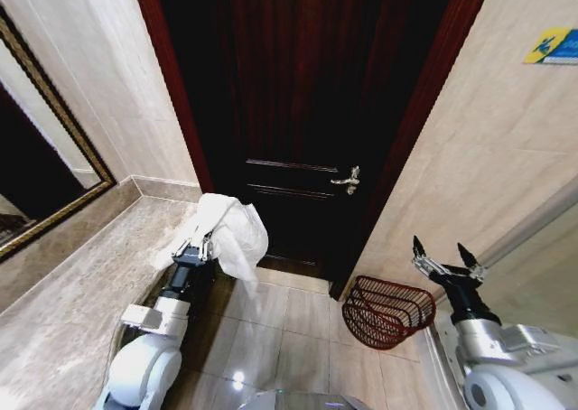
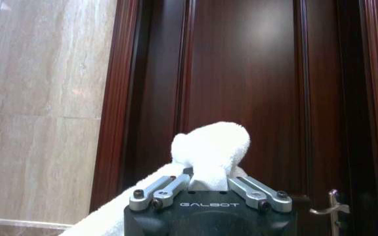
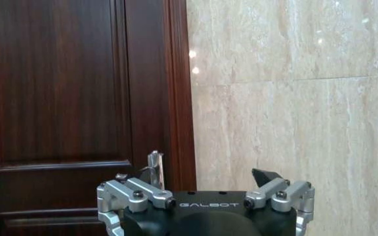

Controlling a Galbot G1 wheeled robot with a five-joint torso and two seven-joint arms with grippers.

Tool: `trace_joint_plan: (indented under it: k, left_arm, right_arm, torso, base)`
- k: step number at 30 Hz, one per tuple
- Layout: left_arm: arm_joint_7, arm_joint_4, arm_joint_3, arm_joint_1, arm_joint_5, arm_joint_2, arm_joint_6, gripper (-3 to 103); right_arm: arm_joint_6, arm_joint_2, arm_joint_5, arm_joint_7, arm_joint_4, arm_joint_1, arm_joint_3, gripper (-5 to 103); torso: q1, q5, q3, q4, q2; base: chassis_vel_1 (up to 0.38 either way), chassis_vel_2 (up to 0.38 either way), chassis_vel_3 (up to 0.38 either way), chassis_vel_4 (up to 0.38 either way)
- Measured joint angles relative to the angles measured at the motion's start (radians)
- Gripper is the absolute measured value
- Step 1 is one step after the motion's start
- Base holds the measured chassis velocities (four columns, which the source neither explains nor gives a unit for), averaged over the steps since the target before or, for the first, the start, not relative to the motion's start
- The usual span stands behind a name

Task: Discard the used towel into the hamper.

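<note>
Towel (image 1: 233,234) pinched in left tool (image 1: 200,244); hamper (image 1: 386,312) well right, beside spread right tool (image 1: 444,262).

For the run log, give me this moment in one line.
left gripper: shut on towel, raised | right gripper: open, idle | hamper: floor, by door

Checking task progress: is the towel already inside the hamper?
No. The towel hangs from the left gripper, held up well apart from the hamper on the floor.

white towel (image 1: 233,232), reddish-brown wire hamper (image 1: 386,312), dark red-brown door (image 1: 298,112)
</note>
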Motion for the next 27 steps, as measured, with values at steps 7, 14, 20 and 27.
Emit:
trace_joint_plan:
  k: [7, 14, 20, 27]
  left_arm:
    - [0.000, 0.003, -0.011, 0.006, -0.010, 0.003, -0.010, 9]
    - [0.000, 0.010, -0.009, 0.005, -0.010, 0.000, -0.014, 9]
    - [-0.001, 0.031, -0.003, 0.000, -0.005, -0.006, -0.020, 9]
    - [-0.004, 0.038, -0.003, -0.001, -0.004, -0.009, -0.025, 9]
  right_arm:
    - [-0.004, 0.004, -0.013, -0.005, 0.000, 0.014, -0.008, 100]
    - [-0.005, 0.003, -0.013, -0.006, -0.003, 0.016, -0.009, 100]
    - [0.004, 0.001, -0.017, -0.031, -0.024, 0.020, -0.007, 100]
    - [0.005, 0.001, -0.020, -0.035, -0.025, 0.033, -0.008, 100]
  torso:
    - [0.000, 0.0000, 0.000, 0.0001, 0.000]
    - [0.000, -0.0001, 0.000, 0.0001, 0.000]
    - [-0.001, 0.0000, 0.000, 0.0000, 0.000]
    - [0.000, 0.0001, 0.000, 0.0002, 0.000]
  base:
    - [0.027, -0.029, -0.029, 0.030]
    - [0.100, -0.106, -0.101, 0.099]
    - [0.071, -0.058, -0.075, 0.057]
    - [0.000, 0.000, 0.000, 0.000]
